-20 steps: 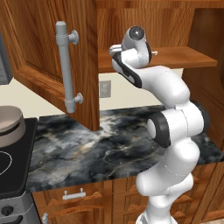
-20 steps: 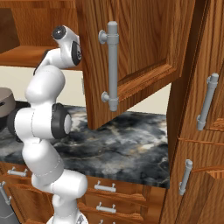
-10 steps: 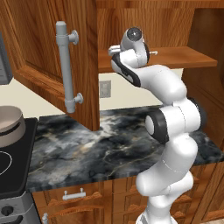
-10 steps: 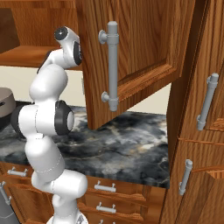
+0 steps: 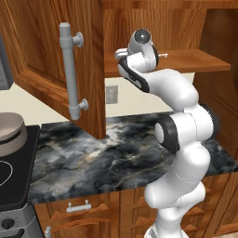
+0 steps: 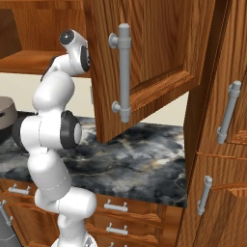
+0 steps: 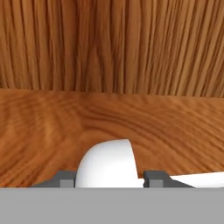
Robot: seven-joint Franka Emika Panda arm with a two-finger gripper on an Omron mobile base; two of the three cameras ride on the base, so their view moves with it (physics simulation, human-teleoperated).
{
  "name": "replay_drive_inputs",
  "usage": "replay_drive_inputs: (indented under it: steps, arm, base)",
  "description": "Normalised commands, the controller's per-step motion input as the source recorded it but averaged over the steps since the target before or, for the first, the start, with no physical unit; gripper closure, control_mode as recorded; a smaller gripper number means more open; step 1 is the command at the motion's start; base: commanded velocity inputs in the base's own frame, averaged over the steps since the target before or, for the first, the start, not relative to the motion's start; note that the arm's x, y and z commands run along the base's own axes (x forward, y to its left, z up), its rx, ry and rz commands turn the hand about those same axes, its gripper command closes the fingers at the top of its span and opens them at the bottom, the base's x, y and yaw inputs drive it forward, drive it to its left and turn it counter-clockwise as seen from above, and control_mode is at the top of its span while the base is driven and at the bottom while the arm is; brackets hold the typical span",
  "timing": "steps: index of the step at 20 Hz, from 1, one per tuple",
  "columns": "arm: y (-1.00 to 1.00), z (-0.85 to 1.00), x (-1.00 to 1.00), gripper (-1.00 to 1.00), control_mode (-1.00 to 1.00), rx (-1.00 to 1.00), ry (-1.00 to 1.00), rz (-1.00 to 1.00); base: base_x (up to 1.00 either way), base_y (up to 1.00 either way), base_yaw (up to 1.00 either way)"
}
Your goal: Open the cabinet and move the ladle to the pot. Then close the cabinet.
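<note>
Reddish-brown wooden wall cabinet [image 5: 56, 51] with raised-panel doors, both swung open; long vertical grey metal bar handle [image 5: 70, 74] on left door, matching handle [image 6: 123, 72] on right door. White rounded ladle [image 7: 106, 164], lying on bare wooden cabinet shelf [image 5: 186, 62], close before wood-grain back wall. Two-finger hand [image 7: 107, 178] of white arm reached into cabinet at shelf level, dark fingertips [image 7: 65, 178] standing on either side of ladle's rounded white part; actual pinch not discernible, contact unclear. Small round grey metal pot [image 5: 10, 132] with pale beige inside, standing on black stovetop [image 5: 11, 181] left of dark marbled stone tabletop [image 5: 111, 153]. Lower drawers [image 6: 120, 212] with small horizontal handles beneath.
</note>
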Motion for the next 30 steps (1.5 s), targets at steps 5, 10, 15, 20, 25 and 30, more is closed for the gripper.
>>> replay_drive_inputs:
  steps: [5, 10, 15, 20, 25, 30]
  arm:
    - [0.0, 0.0, -0.04, 1.0, -1.0, 0.0, 0.0, 0.0]
    - [0.0, 0.0, -0.39, 1.0, -1.0, 0.0, -0.1, 0.0]
    - [0.0, 0.0, -0.8, 1.0, -1.0, 0.0, -0.22, 0.0]
    - [0.0, 0.03, -0.99, 1.0, -1.0, 0.0, -0.18, 0.0]
    - [0.0, 0.55, -1.0, 1.0, -1.0, 0.0, -0.06, 0.0]
    - [0.0, 0.52, -1.0, 1.0, -1.0, -0.07, 0.0, 0.0]
  base:
    - [0.0, 0.0, 0.0]
    - [0.0, 0.0, 0.0]
    - [0.0, 0.0, 0.0]
    - [0.0, 0.0, 0.0]
    - [0.0, 0.0, 0.0]
    - [0.0, 0.0, 0.0]
